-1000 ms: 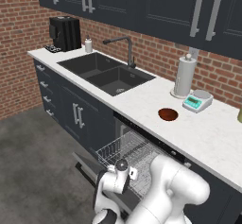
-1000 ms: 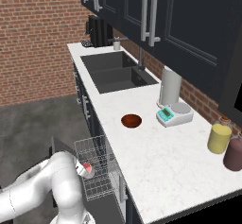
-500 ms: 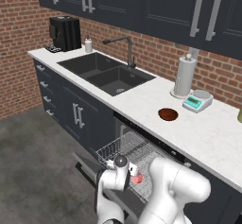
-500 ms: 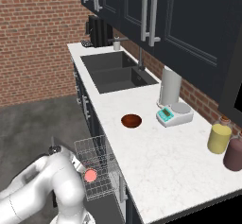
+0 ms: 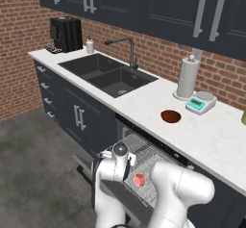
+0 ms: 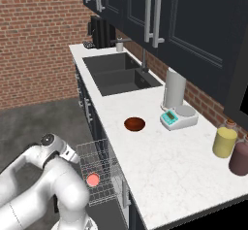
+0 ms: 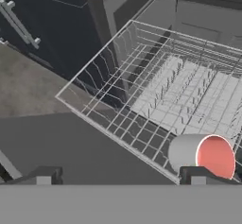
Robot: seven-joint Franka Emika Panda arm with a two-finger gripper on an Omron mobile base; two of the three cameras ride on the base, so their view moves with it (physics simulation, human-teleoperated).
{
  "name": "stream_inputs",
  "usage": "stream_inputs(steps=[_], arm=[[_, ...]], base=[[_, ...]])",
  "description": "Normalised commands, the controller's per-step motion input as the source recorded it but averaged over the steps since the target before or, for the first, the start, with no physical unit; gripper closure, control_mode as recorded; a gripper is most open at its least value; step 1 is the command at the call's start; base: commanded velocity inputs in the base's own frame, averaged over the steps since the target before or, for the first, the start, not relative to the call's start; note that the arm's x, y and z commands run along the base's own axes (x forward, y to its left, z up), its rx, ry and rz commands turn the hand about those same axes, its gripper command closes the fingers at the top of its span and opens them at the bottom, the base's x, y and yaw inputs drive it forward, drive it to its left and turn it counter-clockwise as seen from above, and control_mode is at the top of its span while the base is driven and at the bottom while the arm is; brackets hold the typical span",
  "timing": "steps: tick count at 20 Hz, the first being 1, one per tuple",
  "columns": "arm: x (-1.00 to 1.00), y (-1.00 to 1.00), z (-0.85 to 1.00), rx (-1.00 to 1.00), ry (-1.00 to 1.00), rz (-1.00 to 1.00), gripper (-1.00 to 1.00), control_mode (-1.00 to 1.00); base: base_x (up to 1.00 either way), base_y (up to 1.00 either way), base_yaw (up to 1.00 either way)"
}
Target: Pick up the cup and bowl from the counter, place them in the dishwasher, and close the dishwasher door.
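While the hand [image 7: 120, 176] gapes apart, the cup [image 7: 202, 155] lies in the dishwasher rack [image 7: 156, 95].

Navy cabinets, white marbled desk, red brick wall

The cup [image 7: 202, 154] is light grey outside, salmon-red inside; the bowl [image 5: 170, 116] dark reddish-brown on the faintly veined white desk [image 5: 216, 138]. The wire rack [image 7: 179, 90] is silver, the dishwasher door [image 7: 71, 147] grey inside. A teal-and-white scale [image 6: 178, 117], yellow bottle [image 6: 224, 142] and maroon bottle [image 6: 240, 158] stand by the red-brown brick wall [image 5: 19, 39].
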Motion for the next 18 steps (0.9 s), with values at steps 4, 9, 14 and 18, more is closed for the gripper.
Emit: stream_inputs(steps=[4, 9, 14, 18], arm=[[-0.15, 0.46, 1.00, 0.00, 0.16, 0.19, -1.00, -1.00], [-0.32, 0.13, 1.00, -0.14, 0.29, 0.19, -1.00, -1.00], [-0.39, 0.00, 1.00, -0.24, 0.23, 0.19, -1.00, -1.00], [-0.28, -0.02, 0.85, -0.32, 0.11, 0.15, -1.00, -1.00]], base=[[0.00, 0.00, 0.00], [0.00, 0.00, 0.00], [0.00, 0.00, 0.00], [0.00, 0.00, 0.00]])
